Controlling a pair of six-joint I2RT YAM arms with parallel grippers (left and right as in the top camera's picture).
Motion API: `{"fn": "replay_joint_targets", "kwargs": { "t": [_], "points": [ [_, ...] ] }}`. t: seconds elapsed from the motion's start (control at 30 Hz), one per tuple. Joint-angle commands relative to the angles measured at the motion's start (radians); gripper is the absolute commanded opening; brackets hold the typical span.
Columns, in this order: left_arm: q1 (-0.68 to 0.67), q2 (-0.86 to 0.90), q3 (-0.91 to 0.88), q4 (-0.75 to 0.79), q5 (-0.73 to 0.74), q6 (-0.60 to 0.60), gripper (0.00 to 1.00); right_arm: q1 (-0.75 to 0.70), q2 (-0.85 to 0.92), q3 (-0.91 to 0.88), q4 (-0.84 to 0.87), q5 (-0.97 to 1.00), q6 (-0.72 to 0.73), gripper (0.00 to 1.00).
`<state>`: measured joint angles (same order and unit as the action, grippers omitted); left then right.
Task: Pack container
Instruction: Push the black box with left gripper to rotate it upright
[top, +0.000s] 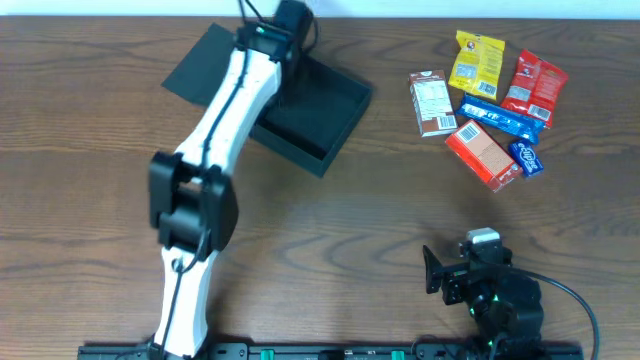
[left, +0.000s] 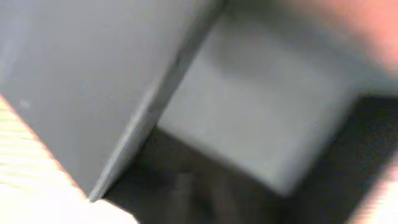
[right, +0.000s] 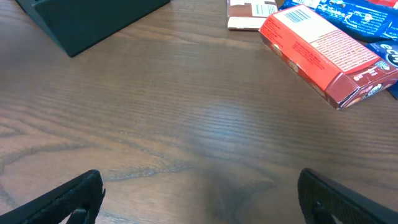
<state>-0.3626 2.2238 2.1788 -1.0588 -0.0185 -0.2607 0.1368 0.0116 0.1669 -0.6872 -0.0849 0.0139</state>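
The dark container (top: 318, 118) sits open at the table's back centre, with its flap lid (top: 200, 68) lying flat to the left. My left arm reaches over it, and my left gripper (top: 290, 22) is at the container's back edge near the hinge. The left wrist view is blurred and very close, showing the container's grey-dark panels (left: 249, 112) and some of the table. The fingers are not distinct there. My right gripper (right: 199, 193) is open and empty, low over bare wood at the front right (top: 470, 268). The container's corner shows in the right wrist view (right: 81, 25).
Snacks lie in a cluster at the back right: a brown packet (top: 432, 102), a yellow bag (top: 477, 62), a red bag (top: 533, 82), a blue bar (top: 500, 118), a red-orange carton (top: 482, 153) (right: 323, 53) and a small blue packet (top: 527, 158).
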Motion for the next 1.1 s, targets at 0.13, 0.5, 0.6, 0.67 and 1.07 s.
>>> {"fn": "replay_joint_targets", "kwargs": {
  "t": [0.13, 0.5, 0.6, 0.67, 1.07],
  "points": [
    [-0.006, -0.116, 0.043, 0.024, 0.198, -0.017, 0.44, 0.009, -0.006, -0.007, -0.001, 0.01, -0.011, 0.99],
    [-0.006, -0.097, 0.011, -0.193, -0.144, -0.651, 0.06, 0.009, -0.006, -0.007, -0.001, 0.01, -0.011, 0.99],
    [-0.006, -0.096, -0.049, -0.205, -0.141, -0.793, 0.06, 0.009, -0.006, -0.007, -0.001, 0.01, -0.011, 0.99],
    [-0.007, -0.095, -0.112, -0.203, -0.141, -0.899, 0.06, 0.009, -0.006, -0.007, -0.001, 0.01, -0.011, 0.99],
    [-0.006, -0.086, -0.414, -0.015, 0.008, -1.042, 0.55, 0.009, -0.006, -0.007, -0.001, 0.01, -0.011, 0.99]
  ]
}}
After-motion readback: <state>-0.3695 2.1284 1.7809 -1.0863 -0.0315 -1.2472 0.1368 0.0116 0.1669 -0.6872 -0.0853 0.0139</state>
